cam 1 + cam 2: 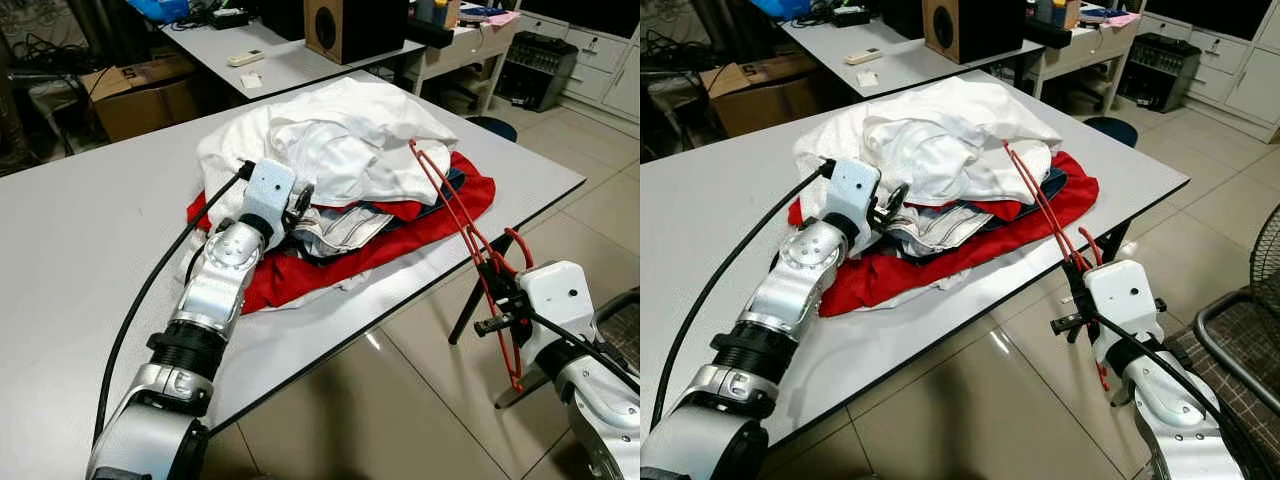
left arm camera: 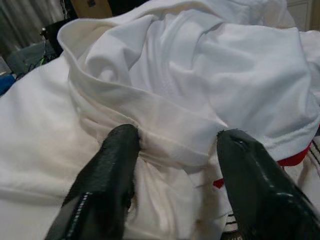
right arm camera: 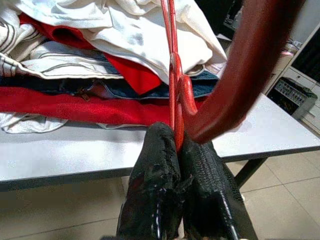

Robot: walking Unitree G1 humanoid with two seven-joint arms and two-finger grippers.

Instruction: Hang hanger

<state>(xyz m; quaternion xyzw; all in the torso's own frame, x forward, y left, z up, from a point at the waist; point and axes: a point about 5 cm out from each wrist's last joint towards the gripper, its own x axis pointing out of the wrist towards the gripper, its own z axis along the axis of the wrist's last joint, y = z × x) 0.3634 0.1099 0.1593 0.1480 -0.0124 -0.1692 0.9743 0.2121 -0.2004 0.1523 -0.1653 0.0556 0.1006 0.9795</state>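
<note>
**One hanger, one clothes heap**

1 red hanger (image 1: 470,245), pinched in right hand (image 3: 176,145) off the surface (image 1: 80,230) edge, top leaning over the clothes pile (image 1: 340,170). Left hand (image 2: 175,150) open, fingers astride a white shirt (image 2: 200,75) fold. R wrist view shows jeans and striped layers under the whites; eye views show 1 speaker (image 1: 345,25), 1 cardboard box (image 1: 140,90).

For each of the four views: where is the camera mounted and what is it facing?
Left and right eye views: head, looking down at the table and clothes pile; both arms show.
Left wrist view: along the left gripper, open, at the white shirt.
Right wrist view: along the right gripper, clamping the red hanger.
All share the pile.
</note>
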